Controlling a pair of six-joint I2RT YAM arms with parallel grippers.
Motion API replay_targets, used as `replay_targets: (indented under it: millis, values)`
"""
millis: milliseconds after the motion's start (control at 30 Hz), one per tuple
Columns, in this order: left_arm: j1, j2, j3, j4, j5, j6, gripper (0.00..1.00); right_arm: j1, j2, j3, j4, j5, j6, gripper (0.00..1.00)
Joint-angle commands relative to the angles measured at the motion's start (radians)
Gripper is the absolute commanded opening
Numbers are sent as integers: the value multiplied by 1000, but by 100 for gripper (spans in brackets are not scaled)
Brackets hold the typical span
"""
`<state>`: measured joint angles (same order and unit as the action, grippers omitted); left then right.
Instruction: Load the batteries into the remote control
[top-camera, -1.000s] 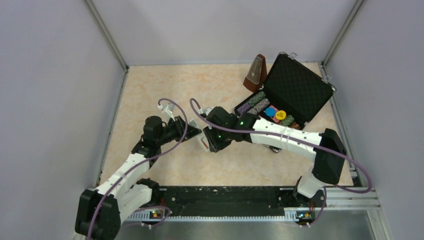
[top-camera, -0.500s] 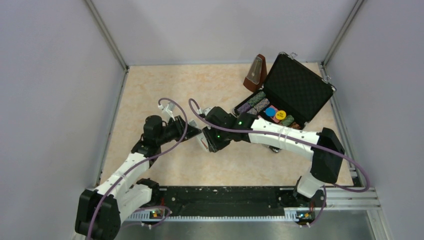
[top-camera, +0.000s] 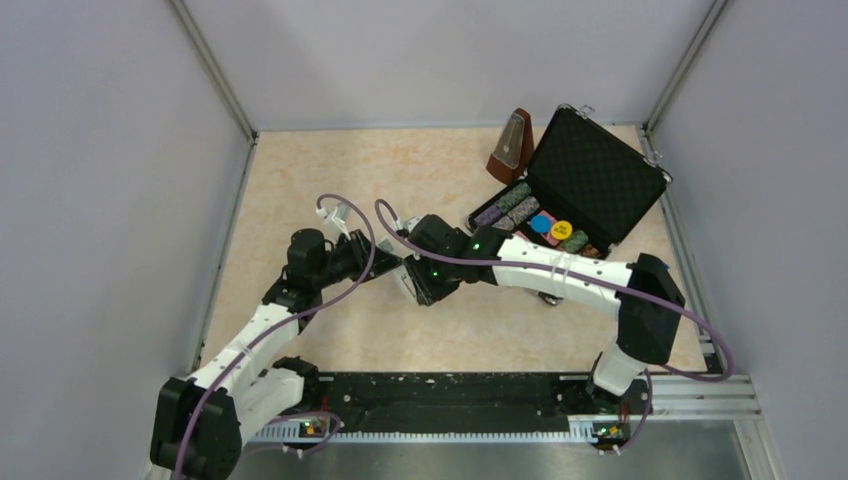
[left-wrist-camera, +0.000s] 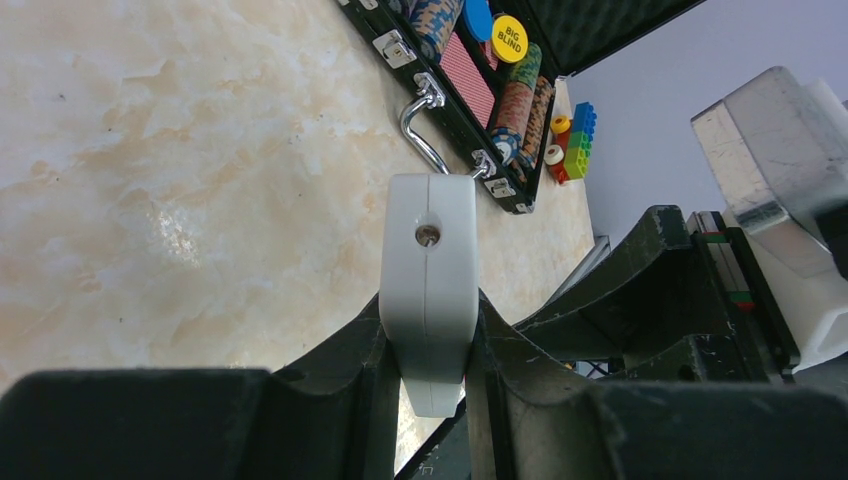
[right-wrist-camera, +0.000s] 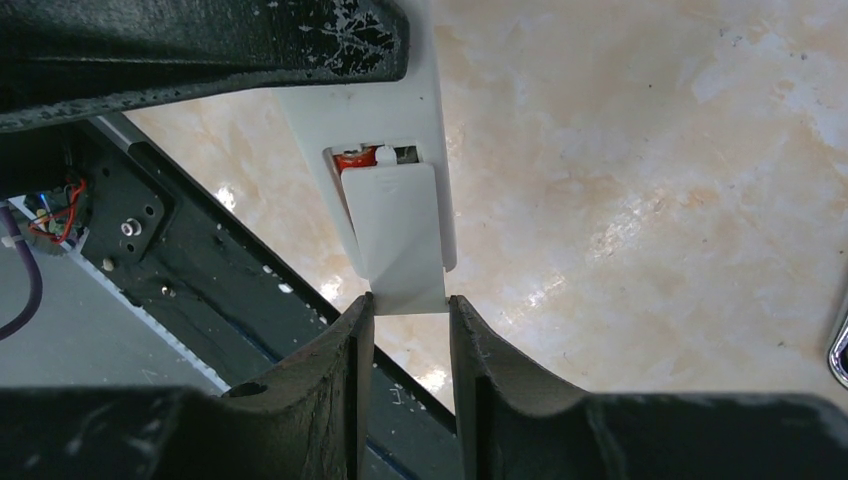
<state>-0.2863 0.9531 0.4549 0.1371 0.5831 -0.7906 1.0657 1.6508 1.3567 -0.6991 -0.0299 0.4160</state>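
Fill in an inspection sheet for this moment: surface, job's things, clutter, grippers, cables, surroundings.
Surface: beige marbled table; no spills seen.
Job's things: remote back side up to the right wrist camera, cover partly over the compartment, red battery showing inside; black battery not seen.
Clutter: open case of chips, metronome, toy blocks.
Grippers: left gripper shut on the remote; right gripper shut on the cover.
Cables: left cable and right cable, purple, loop off the arms; no snag seen.
Surroundings: grey walls, black rail at the near edge.
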Motion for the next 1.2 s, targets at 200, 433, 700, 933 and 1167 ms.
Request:
replay_targets:
  millis: [200,433,700,933,1167]
  values:
    - [-4,4,42,32,26,11,0,6,13,58,23,-2,2,31]
    - [-4,8,46,28,39,12,0,6,23,67,26,-1,0,31]
    - [-5,12,53,29,39,6,0,7,23,71,29,-14,-10,31]
    - [-4,12,53,30,48,21,0,7,17,71,35,-25,-13,31]
    - [-4,3,46,30,54,39,0,7,14,68,33,-25,-11,31]
